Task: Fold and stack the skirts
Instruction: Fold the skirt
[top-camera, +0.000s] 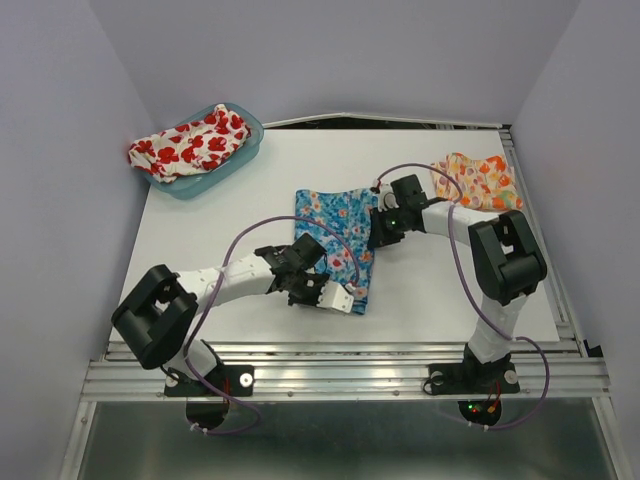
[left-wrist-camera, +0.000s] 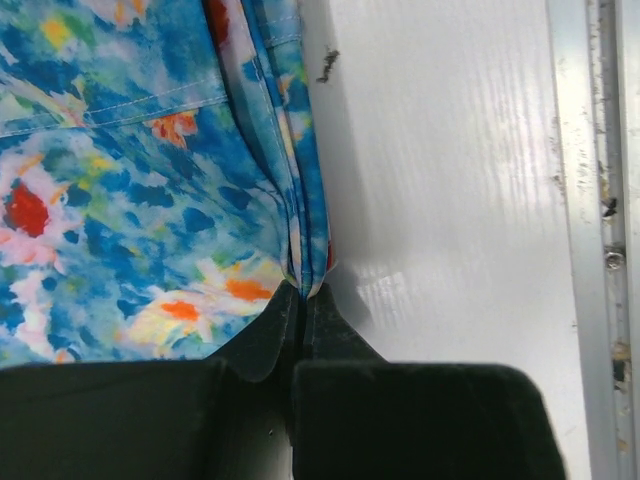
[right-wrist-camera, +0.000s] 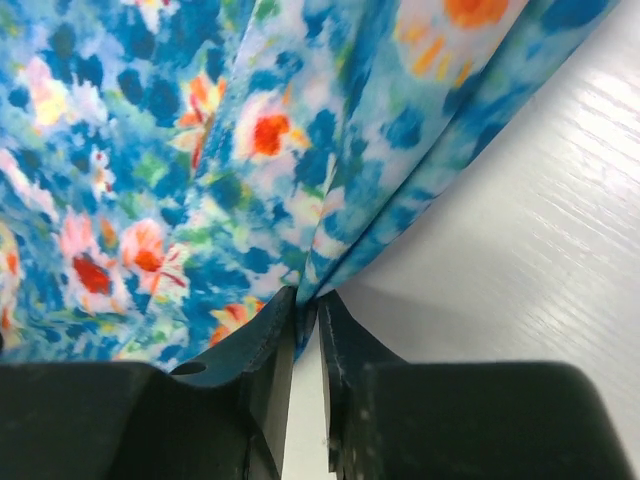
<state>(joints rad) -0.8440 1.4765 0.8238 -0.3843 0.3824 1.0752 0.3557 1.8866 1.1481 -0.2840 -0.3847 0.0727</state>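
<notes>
My left gripper is clamped on the blue floral cloth skirt, my right gripper barely parted, hold uncertain: cloth may slip there, skewing the fold.

White table enclosed by plain pale lavender walls

Tub holds one skirt — second skirt centre, third skirt right.

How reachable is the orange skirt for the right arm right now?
Probably yes: the orange skirt lies uncovered close beside that arm. But the right gripper is pinching the blue skirt and must let go first.
</notes>
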